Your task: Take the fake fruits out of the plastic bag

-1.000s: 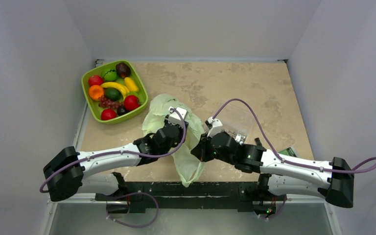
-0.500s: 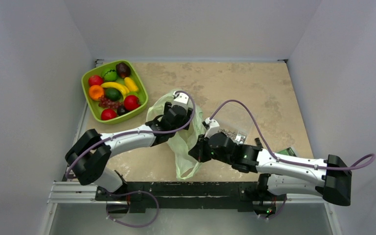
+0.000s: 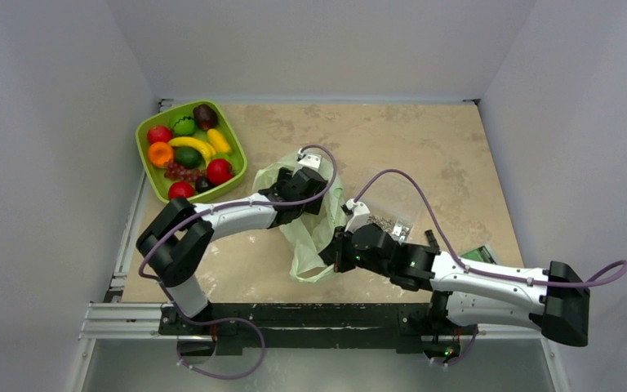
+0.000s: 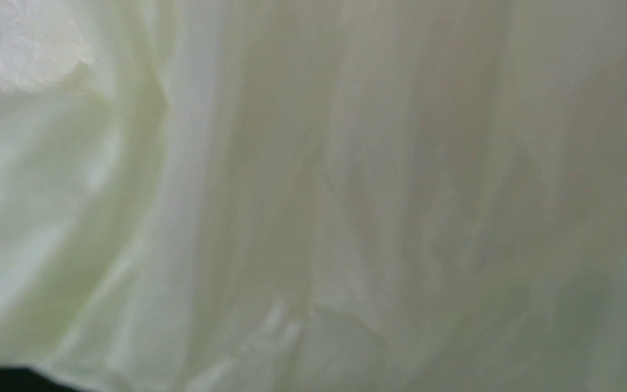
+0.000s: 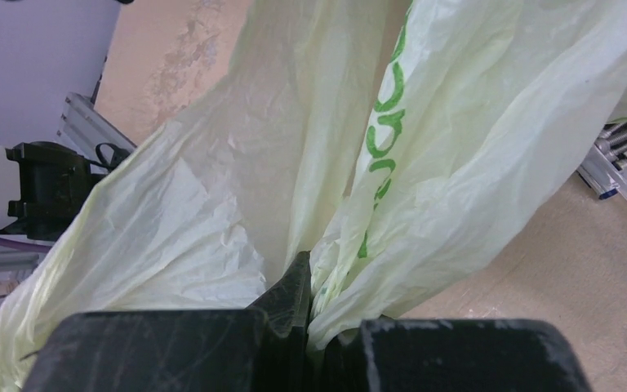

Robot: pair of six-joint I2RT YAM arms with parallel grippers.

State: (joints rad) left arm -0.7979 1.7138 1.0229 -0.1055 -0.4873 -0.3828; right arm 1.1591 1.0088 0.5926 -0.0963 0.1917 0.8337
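Observation:
The pale green plastic bag (image 3: 314, 237) lies crumpled at the table's middle, between my two arms. My right gripper (image 3: 336, 249) is shut on a fold of the bag near its right side; the wrist view shows the plastic (image 5: 212, 204) pinched between the closed black fingers (image 5: 294, 298). My left gripper (image 3: 310, 189) reaches into the bag's upper part. Its wrist view shows only blurred bag film (image 4: 294, 163), so its fingers are hidden. No red, light green or yellow fake fruit shows in or near the bag.
A green tray (image 3: 140, 147) with several toy fruits, among them a banana and an orange, stands at the back left. A clear box of screws (image 3: 392, 216) lies just right of the bag. A small green packet (image 3: 482, 253) lies near my right arm.
My left arm has stretched forward and down, pushing its gripper deeper into the bag. The bag's lower end has pulled up from the near edge. My right gripper kept its hold.

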